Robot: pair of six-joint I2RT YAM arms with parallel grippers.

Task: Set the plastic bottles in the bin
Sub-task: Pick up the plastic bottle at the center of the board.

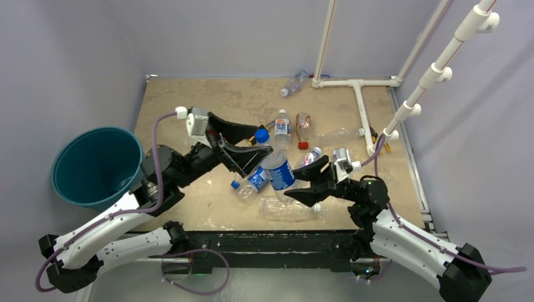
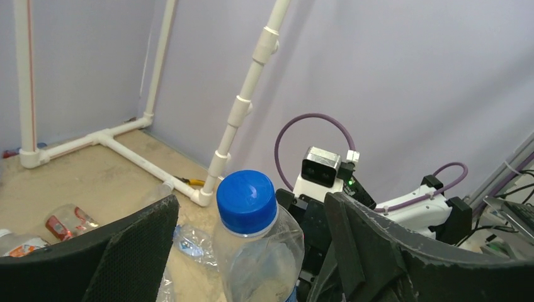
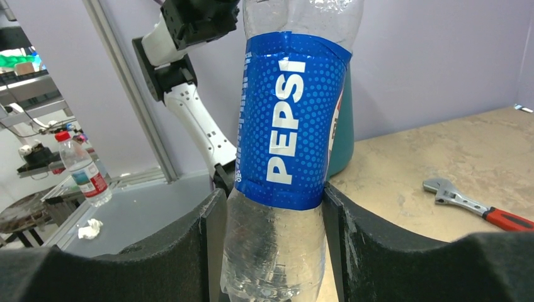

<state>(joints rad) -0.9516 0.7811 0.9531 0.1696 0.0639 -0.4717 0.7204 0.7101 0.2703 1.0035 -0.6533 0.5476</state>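
Note:
My right gripper (image 1: 301, 181) is shut on the lower body of a clear Pepsi bottle (image 1: 278, 168) with a blue label and cap, holding it up off the table; its pads (image 3: 211, 248) press both sides of the bottle (image 3: 286, 145). My left gripper (image 1: 255, 143) is open, its fingers (image 2: 135, 251) standing either side of the same bottle's blue cap (image 2: 246, 201) with gaps. The teal bin (image 1: 94, 163) stands off the table's left edge. Other bottles lie on the table: one blue-labelled (image 1: 252, 181), one flattened clear (image 1: 286, 209), one red-capped (image 1: 303, 129).
More bottles lie at the far edge (image 1: 294, 83) and mid-right (image 1: 340, 134). A white PVC pipe frame (image 1: 359, 100) stands at the back right, with a yellow-handled screwdriver (image 2: 192, 182) beside it. A red-handled wrench (image 3: 472, 204) lies on the table.

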